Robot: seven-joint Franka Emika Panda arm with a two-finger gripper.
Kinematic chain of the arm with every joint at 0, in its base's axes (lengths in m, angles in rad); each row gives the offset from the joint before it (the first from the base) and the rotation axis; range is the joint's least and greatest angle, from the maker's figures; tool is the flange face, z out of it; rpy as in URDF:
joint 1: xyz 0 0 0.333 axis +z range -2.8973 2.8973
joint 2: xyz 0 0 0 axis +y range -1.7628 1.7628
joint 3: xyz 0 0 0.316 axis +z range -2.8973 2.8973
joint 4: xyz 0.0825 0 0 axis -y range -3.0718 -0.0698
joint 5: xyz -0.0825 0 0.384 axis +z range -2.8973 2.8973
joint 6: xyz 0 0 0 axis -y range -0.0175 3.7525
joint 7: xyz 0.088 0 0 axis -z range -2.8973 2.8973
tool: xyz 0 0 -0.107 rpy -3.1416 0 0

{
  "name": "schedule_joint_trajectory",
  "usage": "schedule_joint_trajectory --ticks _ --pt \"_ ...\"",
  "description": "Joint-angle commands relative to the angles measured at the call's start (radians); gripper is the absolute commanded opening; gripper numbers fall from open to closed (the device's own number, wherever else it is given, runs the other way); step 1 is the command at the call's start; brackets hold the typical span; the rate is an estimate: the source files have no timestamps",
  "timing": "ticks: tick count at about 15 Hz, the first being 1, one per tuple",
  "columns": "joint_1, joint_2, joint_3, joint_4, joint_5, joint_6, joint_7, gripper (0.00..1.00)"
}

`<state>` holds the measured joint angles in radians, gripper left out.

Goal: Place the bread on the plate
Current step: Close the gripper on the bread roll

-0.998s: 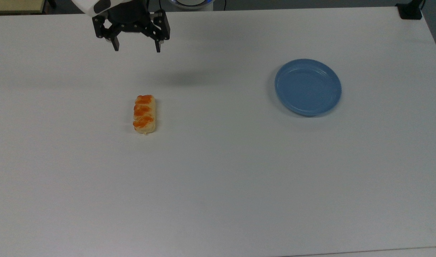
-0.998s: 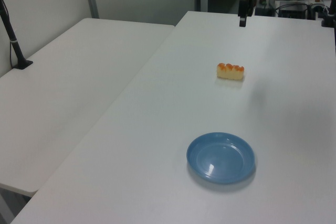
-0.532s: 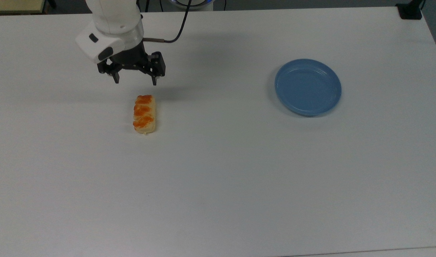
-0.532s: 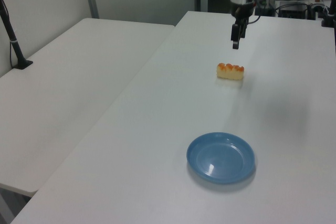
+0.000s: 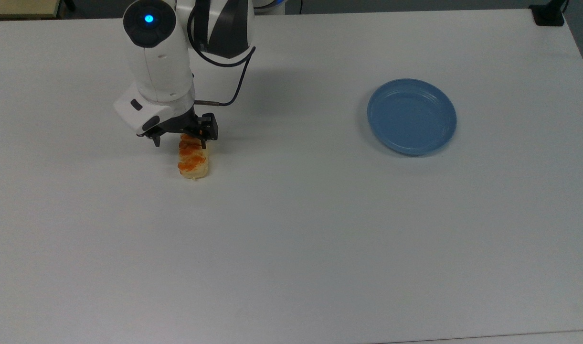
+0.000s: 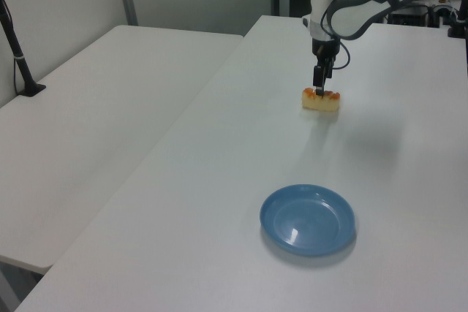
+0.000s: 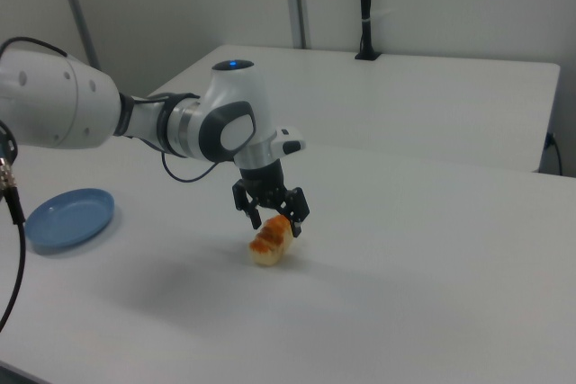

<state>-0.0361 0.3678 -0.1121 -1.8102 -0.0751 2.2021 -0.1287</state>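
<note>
The bread (image 5: 193, 161) (image 6: 322, 100) (image 7: 270, 241) is a pale-yellow loaf with orange glazed bumps, lying on the white table. My gripper (image 5: 180, 142) (image 6: 319, 88) (image 7: 274, 226) is open and hangs just over the loaf's far end in the top view, one finger on each side of it. Its body hides that end of the bread in the top view. The blue plate (image 5: 411, 116) (image 6: 308, 219) (image 7: 69, 217) sits with nothing on it, far off at the top view's right.
White table (image 5: 291, 248) stretches wide around both objects. A second white table (image 6: 110, 107) adjoins it at the left view's left. A black post base (image 5: 549, 14) stands at the top view's far right corner. A cable (image 7: 11, 249) hangs at the right view's left edge.
The arm has come down and toward the bread, from the table's far edge to right over the loaf's end. The fingers stay open. Bread and plate have not moved.
</note>
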Motion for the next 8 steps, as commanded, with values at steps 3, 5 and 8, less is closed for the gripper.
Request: schedule_joint_trajectory --ticks 3,5,8 --pt "0.01 0.026 0.006 -0.005 -0.014 0.024 0.006 0.7" --pt "0.012 0.02 0.006 0.002 -0.009 0.018 0.036 0.4" --pt "0.015 -0.033 0.057 0.006 -0.005 -0.034 0.105 0.23"
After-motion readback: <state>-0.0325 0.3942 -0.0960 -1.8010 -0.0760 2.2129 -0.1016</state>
